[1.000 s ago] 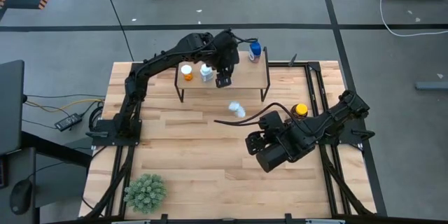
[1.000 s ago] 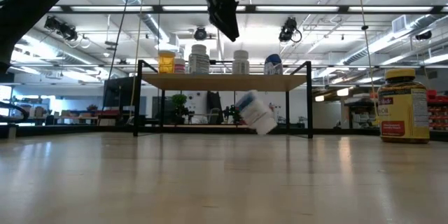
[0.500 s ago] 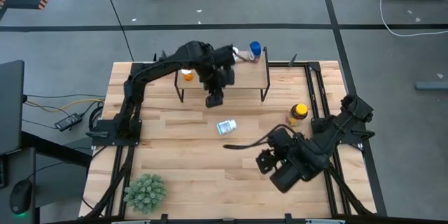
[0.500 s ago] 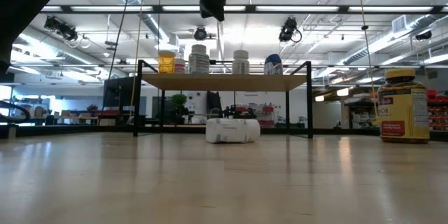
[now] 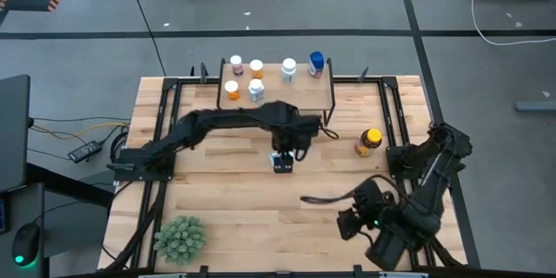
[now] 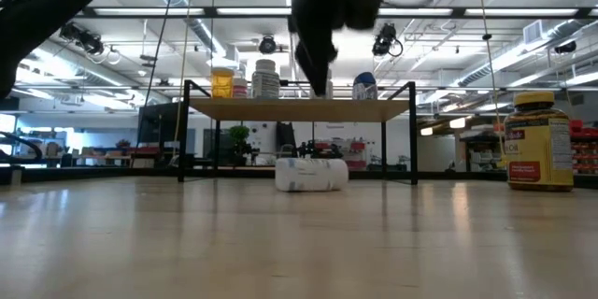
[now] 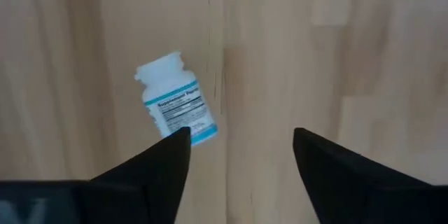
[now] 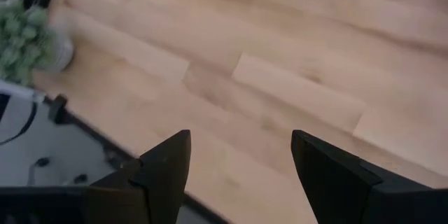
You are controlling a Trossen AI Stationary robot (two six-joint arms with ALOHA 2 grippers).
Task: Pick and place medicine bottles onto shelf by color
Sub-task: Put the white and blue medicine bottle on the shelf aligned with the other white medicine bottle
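A white medicine bottle with a blue-edged label (image 6: 311, 174) lies on its side on the table in front of the shelf (image 5: 281, 165),, (image 7: 175, 106). My left gripper (image 5: 280, 151), (image 7: 241, 147) is open and hangs above it, pointing down, touching nothing. The shelf (image 5: 304, 95) carries several bottles standing upright: pinkish (image 5: 235, 65), two orange (image 5: 256, 68), (image 5: 232, 89), two white (image 5: 255, 92), (image 5: 288, 71) and blue (image 5: 316, 63). The yellow-capped amber bottle (image 5: 368, 142), (image 6: 538, 142) stands on the table to the shelf's right. My right gripper (image 5: 347, 222), (image 8: 240, 147) is open and empty near the near right corner.
A green spiky plant (image 5: 181, 239), (image 8: 24, 38) stands at the near left corner. The shelf's black legs (image 6: 412, 135) stand just behind the lying bottle. Bare wood lies between the bottle and the near edge.
The white bottle has dropped from a tilted pose in front of the shelf, rolled a little toward the near edge and come to rest on its side. My left gripper has moved from over the shelf toward the near edge, over the bottle. My right arm has drawn back toward the near right corner.
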